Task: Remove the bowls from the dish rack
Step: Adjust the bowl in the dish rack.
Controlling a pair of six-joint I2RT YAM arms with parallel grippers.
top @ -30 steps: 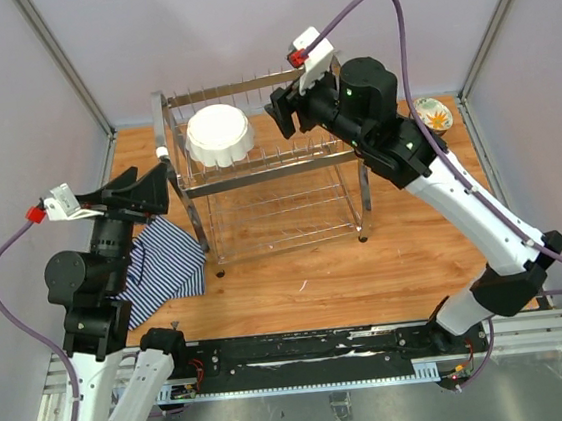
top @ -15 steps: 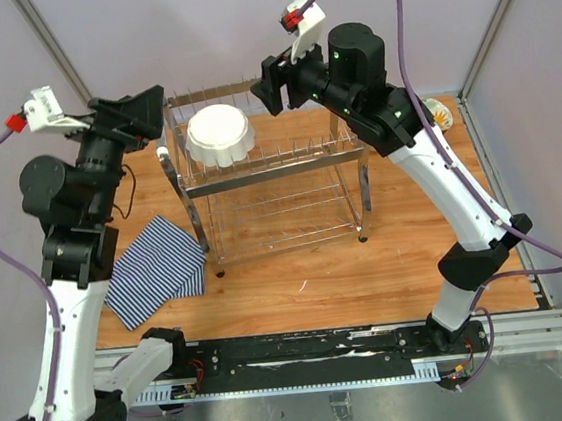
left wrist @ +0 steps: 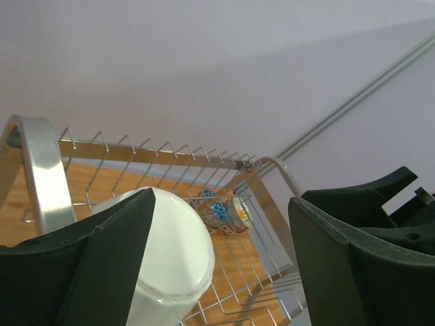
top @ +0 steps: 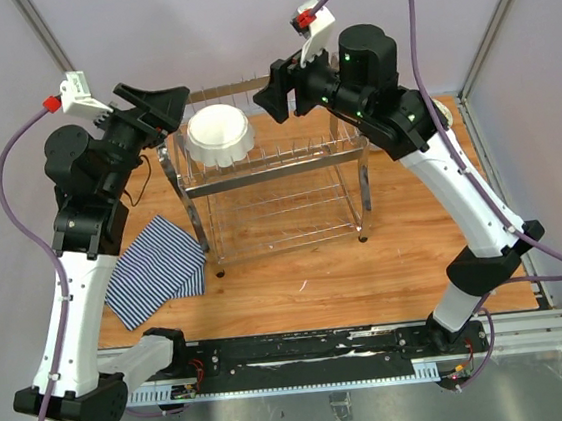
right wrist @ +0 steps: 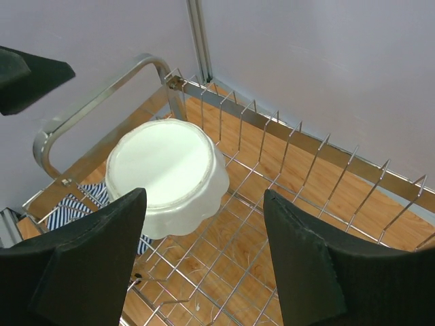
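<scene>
The dish rack [top: 286, 165] stands mid-table. One large white scalloped bowl [top: 220, 134] lies upside down at the left end of its top tier. My left gripper [top: 164, 97] hovers open just above the rack's top left corner, nothing between its fingers. My right gripper [top: 274, 93] hangs open above the back rail, right of the bowl. The left wrist view shows the white bowl [left wrist: 173, 251] low between the open fingers [left wrist: 102, 265], and small patterned bowls [left wrist: 224, 210] stacked beyond the rack [left wrist: 41, 170]. In the right wrist view the bowl [right wrist: 166, 173] sits ahead and left of the gripper [right wrist: 204, 193].
A blue-white striped cloth [top: 156, 269] lies on the wooden table left of the rack, also visible under the rack handle as cloth [right wrist: 75, 204]. The rack's lower tier holds nothing. Enclosure walls close in the back and both sides.
My left arm has risen from beside the cloth up to the rack's top left corner. The right gripper shifted slightly left above the back rail. The bowl has not moved.
</scene>
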